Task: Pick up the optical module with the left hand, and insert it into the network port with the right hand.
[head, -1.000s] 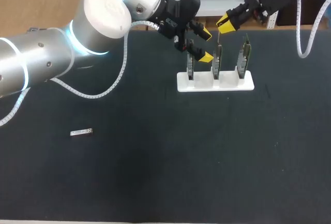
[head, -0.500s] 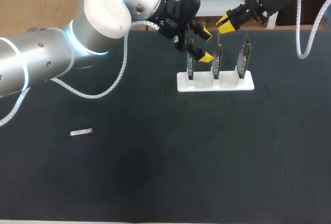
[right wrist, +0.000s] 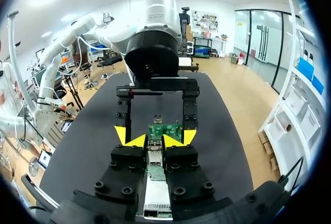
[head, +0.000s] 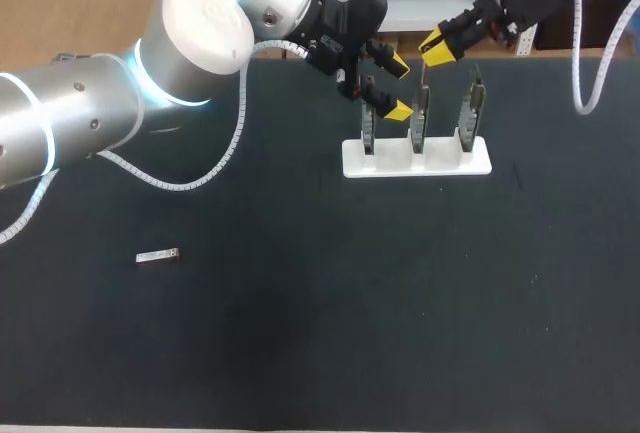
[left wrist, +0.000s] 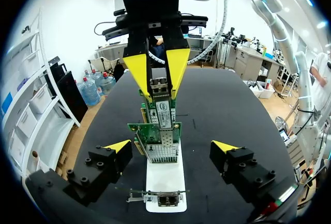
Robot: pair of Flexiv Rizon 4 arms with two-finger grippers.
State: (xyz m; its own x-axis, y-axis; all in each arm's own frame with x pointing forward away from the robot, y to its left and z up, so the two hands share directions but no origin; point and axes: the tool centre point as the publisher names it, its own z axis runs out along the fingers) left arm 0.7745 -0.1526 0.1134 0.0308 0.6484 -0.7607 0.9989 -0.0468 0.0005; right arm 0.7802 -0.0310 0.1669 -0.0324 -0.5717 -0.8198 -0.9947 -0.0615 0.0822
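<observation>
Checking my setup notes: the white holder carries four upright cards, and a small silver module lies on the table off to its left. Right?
Not four: the head view shows three upright cards in the white holder. The small silver module does lie on the table off to its left.

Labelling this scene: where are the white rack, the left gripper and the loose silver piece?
white rack (head: 481, 162): head view, bare base end.
left gripper (head: 399, 89): head view, midway between yellow tips.
loose silver piece (head: 158, 255): head view, its middle.

Silver-white arms (head: 90, 133) with glowing blue rings (head: 140, 78), white coiled cables (head: 590, 73) — black screw-studded hands (head: 398, 89), yellow fingertips (head: 436, 49).
</observation>
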